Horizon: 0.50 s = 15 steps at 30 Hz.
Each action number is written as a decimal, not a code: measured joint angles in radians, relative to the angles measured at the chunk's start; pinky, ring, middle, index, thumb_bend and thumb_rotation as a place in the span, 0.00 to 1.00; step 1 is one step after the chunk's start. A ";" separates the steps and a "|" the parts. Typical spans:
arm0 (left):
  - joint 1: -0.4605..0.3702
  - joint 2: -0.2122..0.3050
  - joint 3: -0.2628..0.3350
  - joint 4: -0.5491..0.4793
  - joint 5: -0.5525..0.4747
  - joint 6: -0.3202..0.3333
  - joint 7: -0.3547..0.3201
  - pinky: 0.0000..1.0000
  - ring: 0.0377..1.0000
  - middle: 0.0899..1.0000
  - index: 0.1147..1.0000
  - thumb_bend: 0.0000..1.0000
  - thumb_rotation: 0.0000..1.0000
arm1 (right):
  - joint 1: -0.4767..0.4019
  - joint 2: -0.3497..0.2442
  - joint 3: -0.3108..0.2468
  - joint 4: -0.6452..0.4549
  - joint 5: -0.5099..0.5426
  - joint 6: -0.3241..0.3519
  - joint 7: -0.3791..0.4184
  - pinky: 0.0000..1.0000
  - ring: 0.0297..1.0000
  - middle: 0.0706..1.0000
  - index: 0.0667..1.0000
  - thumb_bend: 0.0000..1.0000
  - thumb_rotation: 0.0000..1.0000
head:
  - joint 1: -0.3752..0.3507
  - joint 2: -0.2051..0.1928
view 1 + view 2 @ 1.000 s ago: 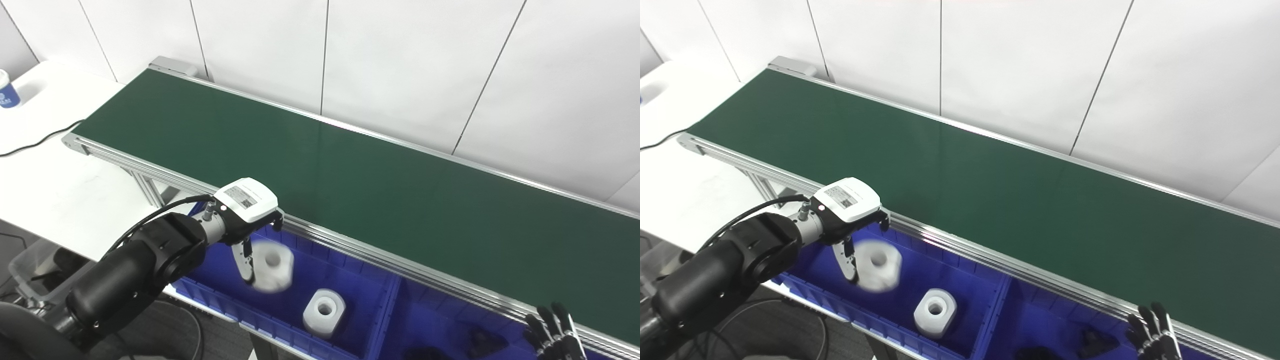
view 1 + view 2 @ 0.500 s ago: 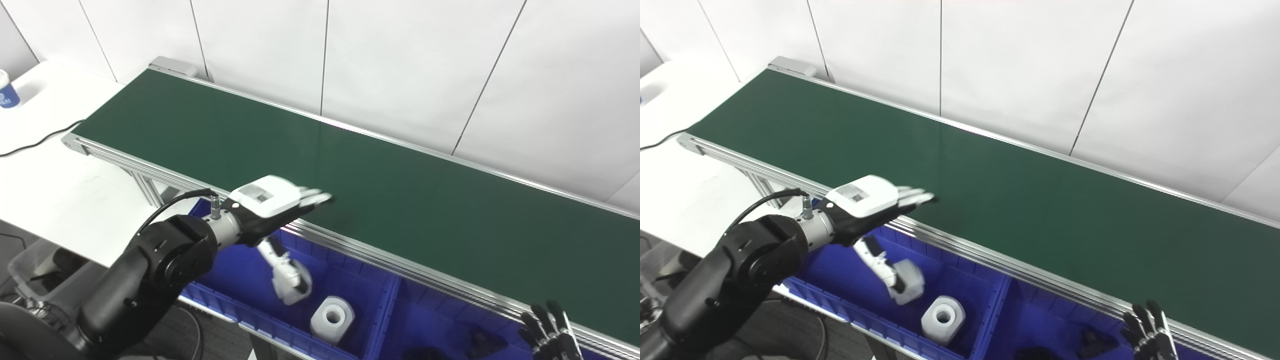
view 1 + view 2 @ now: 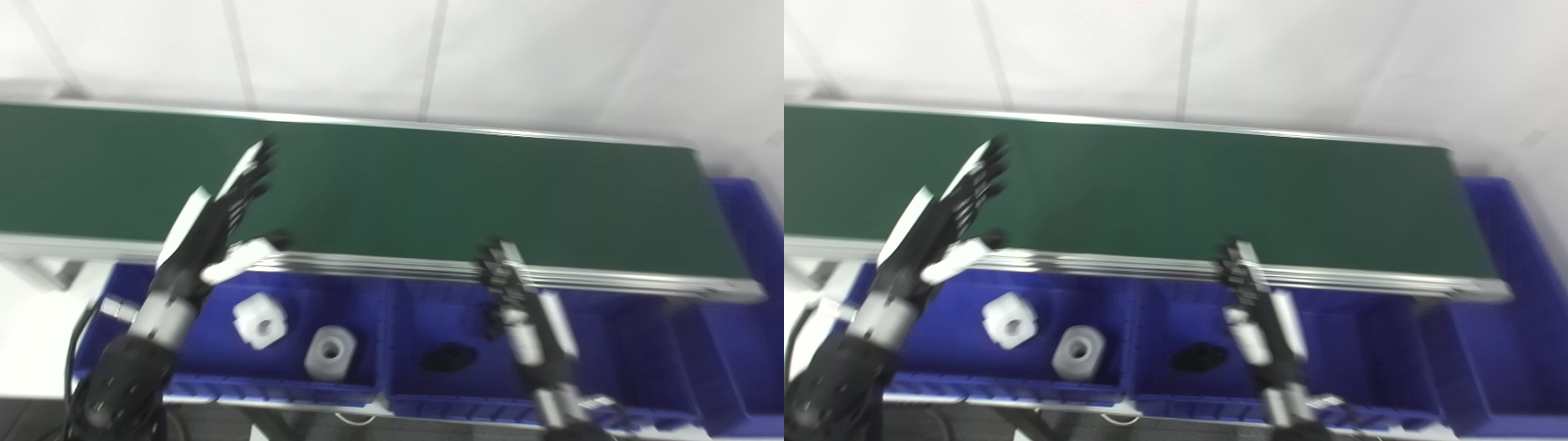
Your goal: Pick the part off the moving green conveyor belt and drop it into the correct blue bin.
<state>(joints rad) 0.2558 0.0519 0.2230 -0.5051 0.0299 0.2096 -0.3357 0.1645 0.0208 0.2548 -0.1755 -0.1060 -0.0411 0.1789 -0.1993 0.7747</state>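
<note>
White blocky plastic part with centre hole [image 3: 260, 312] lies in blue plastic bin [image 3: 361, 388], just below the left robot hand [image 3: 211, 226], which is spread wide, empty.

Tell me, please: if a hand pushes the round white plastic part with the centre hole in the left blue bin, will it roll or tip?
The round white plastic part looks squat and rests hole-up, so it would probably slide, not tip. It seems rigid and rather light. On its side, it could roll.
</note>
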 measured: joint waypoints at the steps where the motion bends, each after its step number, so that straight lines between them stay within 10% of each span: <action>1: 0.007 0.007 0.003 0.026 -0.014 0.000 0.004 1.00 1.00 1.00 1.00 0.70 0.83 | 0.000 0.014 0.010 0.007 -0.006 0.000 -0.005 0.97 0.96 0.98 1.00 0.88 0.99 | -0.032 -0.023; 15: 0.079 0.040 -0.147 0.234 -0.064 -0.101 0.034 1.00 1.00 1.00 1.00 0.78 0.75 | 0.042 0.018 0.033 0.073 -0.053 -0.010 -0.059 0.99 0.98 1.00 1.00 0.91 0.98 | 0.000 -0.170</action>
<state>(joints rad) 0.3348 0.0919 0.0764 -0.2708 -0.0341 0.1087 -0.3013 0.2068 0.0386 0.2880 -0.1025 -0.1591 -0.0514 0.1202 -0.1994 0.6044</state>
